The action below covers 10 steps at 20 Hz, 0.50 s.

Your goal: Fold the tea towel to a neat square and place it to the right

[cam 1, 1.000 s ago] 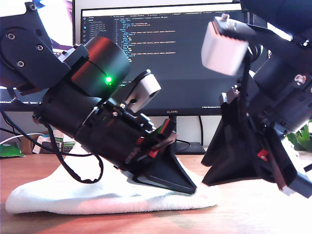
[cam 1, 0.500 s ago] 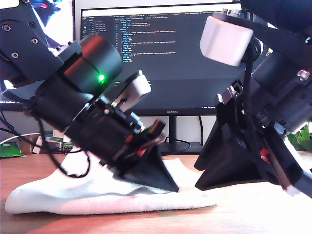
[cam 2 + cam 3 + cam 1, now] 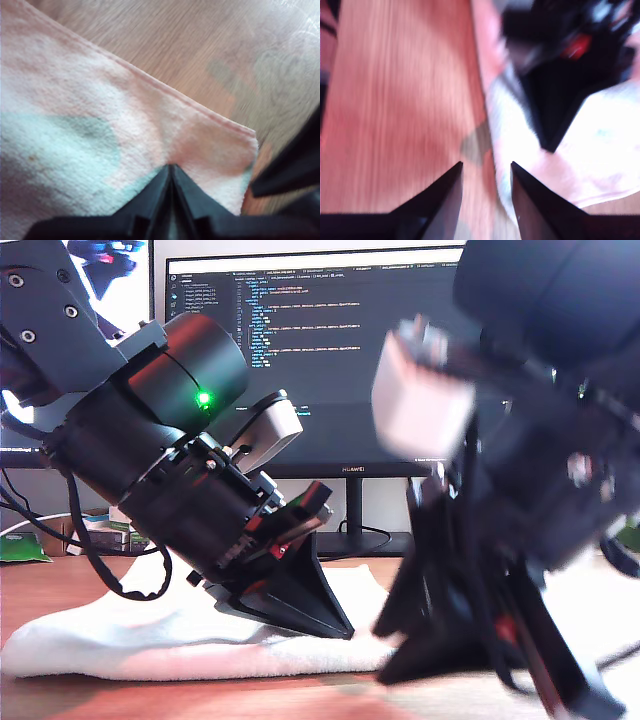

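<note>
The tea towel [image 3: 120, 640], pale pink and white with mint patches, lies flat along the wooden table. My first gripper [image 3: 340, 628] comes down from the exterior view's left. Its jaws are shut to a point on the cloth [image 3: 75, 100] near a hemmed corner, and the cloth puckers at the tip [image 3: 170, 172]. My second gripper [image 3: 420, 660] is motion-blurred at the towel's end on the exterior view's right. It is open [image 3: 485, 167] and low over the table, with the towel's hemmed edge [image 3: 495, 120] ahead of its gap and nothing between its fingers.
A monitor [image 3: 320, 360] showing code stands behind the towel on its stand [image 3: 352, 535]. Cables and green packets [image 3: 20, 545] lie at the back on the exterior view's left. Bare wooden table [image 3: 395, 100] runs alongside the towel's edge.
My first gripper has slid toward the exterior view's left with the cloth, drawing the towel's end inward. My second arm has swung down and toward the exterior view's left, close to that end.
</note>
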### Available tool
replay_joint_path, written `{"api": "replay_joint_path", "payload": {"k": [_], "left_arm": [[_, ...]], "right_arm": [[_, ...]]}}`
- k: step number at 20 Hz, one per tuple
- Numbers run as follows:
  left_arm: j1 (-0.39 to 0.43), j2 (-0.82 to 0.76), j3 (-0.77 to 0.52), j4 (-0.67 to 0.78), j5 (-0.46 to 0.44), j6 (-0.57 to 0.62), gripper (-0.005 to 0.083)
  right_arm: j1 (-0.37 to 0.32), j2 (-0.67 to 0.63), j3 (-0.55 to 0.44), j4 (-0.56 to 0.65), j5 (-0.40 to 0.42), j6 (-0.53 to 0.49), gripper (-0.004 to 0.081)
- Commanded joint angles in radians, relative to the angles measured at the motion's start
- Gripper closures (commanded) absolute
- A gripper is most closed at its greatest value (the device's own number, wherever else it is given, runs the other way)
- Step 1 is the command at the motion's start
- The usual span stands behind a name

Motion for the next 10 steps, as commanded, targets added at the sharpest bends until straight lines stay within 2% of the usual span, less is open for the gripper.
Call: {"api": "replay_joint_path", "payload": {"k": [1,4,8,10], "left_arm": [[0.002,0.005,-0.02,-0.028,0.024,-0.013,0.0797],[0.001,0.005,-0.02,-0.043,0.081,-0.028,0.0797],[0.002,0.005,-0.02,-0.045,0.116,-0.044,0.0797],[0.006,0.005,-0.02,-0.045,0.116,-0.044,0.0797]], "right_arm": [[0.006,0.025,0.005,0.006,0.012,-0.031,0.0506],[0.005,0.055,0.005,0.034,0.043,-0.046,0.0506],[0.005,0.086,0.005,0.037,0.043,-0.075,0.0509],[0.005,0.089,0.005,0.032,0.043,-0.075,0.0566]]}}
